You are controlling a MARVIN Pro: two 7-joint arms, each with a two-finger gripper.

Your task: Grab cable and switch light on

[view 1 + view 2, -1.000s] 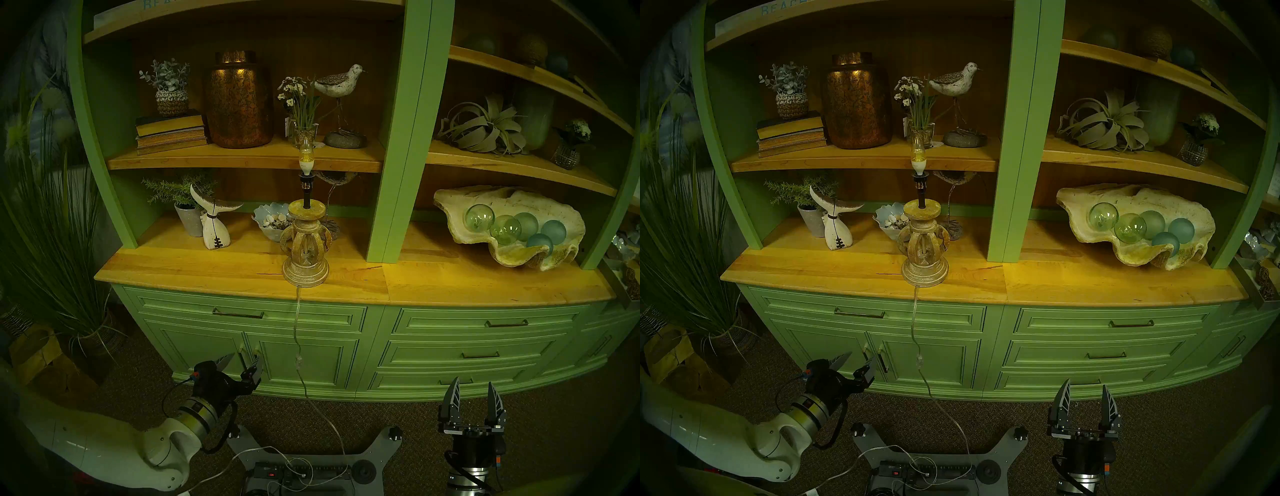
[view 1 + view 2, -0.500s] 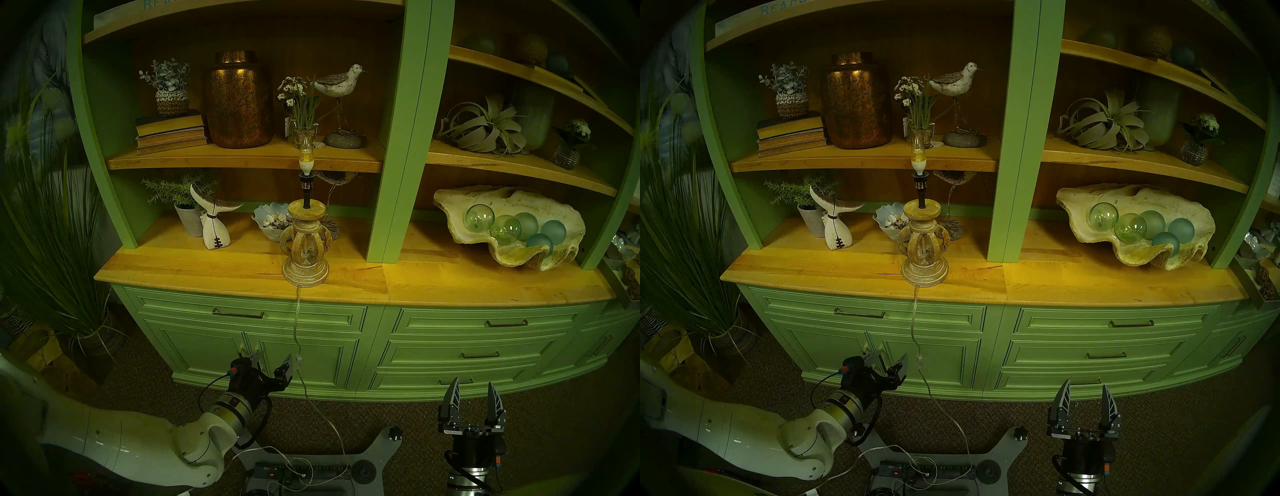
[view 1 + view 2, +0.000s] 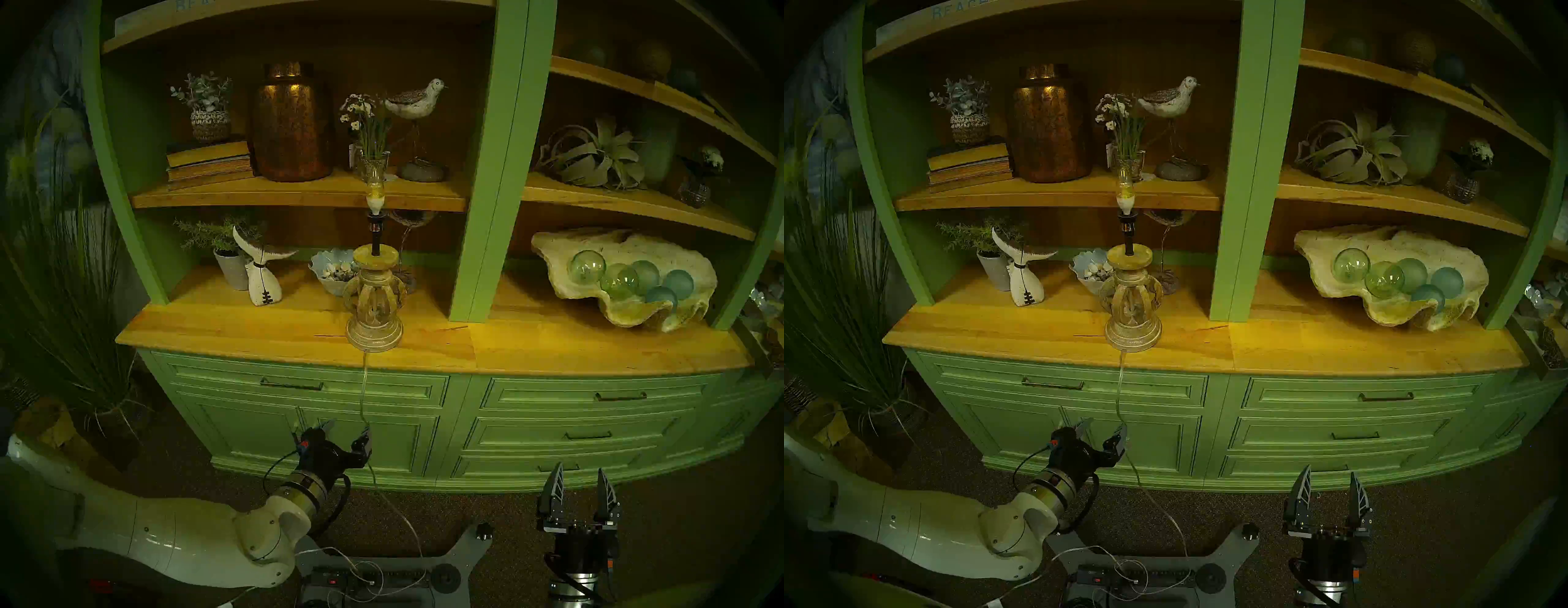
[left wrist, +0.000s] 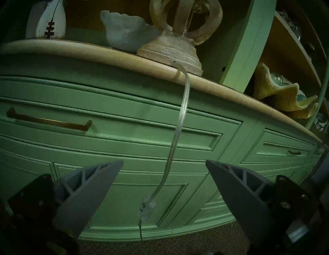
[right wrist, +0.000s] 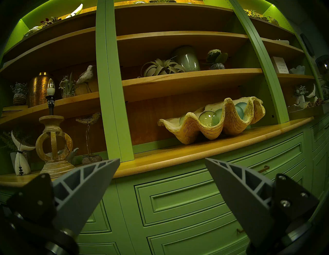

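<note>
1. Since the earlier head frames, my left gripper (image 3: 347,429) has travelled from the lower left toward the lower middle of the frame, up to the hanging cable (image 3: 363,395); the right gripper (image 3: 580,479) has not shifted, and the scene has dimmed a little.
2. Placement makes sense to me: the light (image 3: 375,187) stands on its wooden lamp base (image 3: 374,297) at the front edge of the counter (image 3: 254,327), so the cable drops freely down the green cabinet (image 3: 551,424) front, leaving the inline switch (image 4: 146,207) hanging in open air where I can reach it.
3. My left jaws are wide apart. In the wrist view, lower middle, the switch sits between them, touching neither finger as far as I can tell; nothing is gripped.
4. Right jaws, at the lower right of the head view, are likewise spread and empty, pointing up toward the cabinet.
5. My judgement: the bulb looks unlit, so closing on the switch comes next. Clear plastic against green paint is hard to read, so alignment is my main worry.
</note>
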